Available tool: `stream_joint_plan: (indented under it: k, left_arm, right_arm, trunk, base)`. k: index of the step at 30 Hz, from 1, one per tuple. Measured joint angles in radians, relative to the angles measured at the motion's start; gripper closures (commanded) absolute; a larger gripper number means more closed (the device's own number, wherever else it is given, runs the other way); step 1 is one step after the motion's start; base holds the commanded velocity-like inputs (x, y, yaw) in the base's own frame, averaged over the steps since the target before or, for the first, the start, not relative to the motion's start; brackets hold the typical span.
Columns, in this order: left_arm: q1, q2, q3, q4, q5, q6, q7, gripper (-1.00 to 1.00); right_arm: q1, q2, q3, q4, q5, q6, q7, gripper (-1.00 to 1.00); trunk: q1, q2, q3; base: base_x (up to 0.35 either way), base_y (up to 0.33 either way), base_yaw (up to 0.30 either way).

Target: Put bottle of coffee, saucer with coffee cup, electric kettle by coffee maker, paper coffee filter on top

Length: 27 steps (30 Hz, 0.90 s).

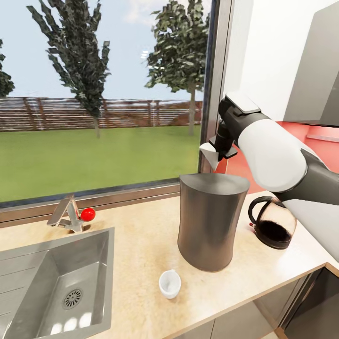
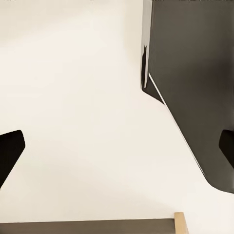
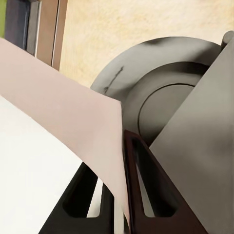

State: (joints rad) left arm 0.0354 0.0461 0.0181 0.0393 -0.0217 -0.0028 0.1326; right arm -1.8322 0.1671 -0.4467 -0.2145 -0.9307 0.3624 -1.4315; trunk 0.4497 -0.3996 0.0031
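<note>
The tall dark grey coffee maker (image 1: 212, 226) stands on the beige countertop (image 1: 141, 235). Just above and behind its flat top, my right gripper (image 1: 220, 149) is shut on the white paper coffee filter (image 1: 209, 154). In the right wrist view the filter (image 3: 58, 122) is pinched between the dark fingers (image 3: 146, 195), with the coffee maker's round top (image 3: 161, 97) below. The glass electric kettle (image 1: 273, 227) sits right of the coffee maker. The small white coffee cup (image 1: 169, 284) stands in front of it near the counter edge. My left gripper (image 2: 117, 148) is open and holds nothing. The saucer and the bottle of coffee are out of view.
A steel sink (image 1: 28, 263) with a faucet (image 1: 68, 215) and red knob takes up the counter's left part. A big window runs behind the counter. A red backsplash (image 1: 325, 150) and grey hood are at the right. The left wrist view faces a pale surface beside a dark panel (image 2: 195, 73).
</note>
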Motion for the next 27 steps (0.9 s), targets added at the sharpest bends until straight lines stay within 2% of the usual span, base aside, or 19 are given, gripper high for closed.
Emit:
stream_joint_plan:
  k: [6, 10, 11, 12, 27]
  left_arm:
    - [0.0, 0.0, 0.0, 0.0, 0.0, 0.0, 0.0, -1.0]
    - [0.0, 0.0, 0.0, 0.0, 0.0, 0.0, 0.0, -1.0]
    - [0.0, -0.001, 0.0, 0.0, 0.0, 0.0, 0.0, -1.0]
    - [0.0, -0.001, 0.0, 0.0, 0.0, 0.0, 0.0, -1.0]
    - [0.0, -0.001, 0.0, 0.0, 0.0, 0.0, 0.0, -1.0]
  right_arm:
    - [0.0, 0.0, -0.001, 0.0, -0.007, -0.001, 0.001, 1.0]
    - [0.0, -0.002, -0.001, 0.0, -0.027, 0.0, 0.001, 1.0]
    - [0.001, -0.003, -0.002, 0.0, -0.087, 0.0, 0.001, 1.0]
    - [0.001, -0.003, -0.001, 0.0, -0.093, 0.0, 0.001, 1.0]
    - [0.002, -0.004, 0.001, 0.0, -0.1, 0.001, 0.0, 1.0]
  trunk:
    - [0.0, 0.0, 0.0]
    - [0.0, 0.0, 0.0]
    - [0.0, 0.0, 0.0]
    - [0.0, 0.0, 0.0]
    - [0.0, 0.0, 0.0]
  base:
    - [0.0, 0.0, 0.0]
    - [0.0, 0.0, 0.0]
    - [0.0, 0.0, 0.0]
    - [0.0, 0.0, 0.0]
    - [0.0, 0.0, 0.0]
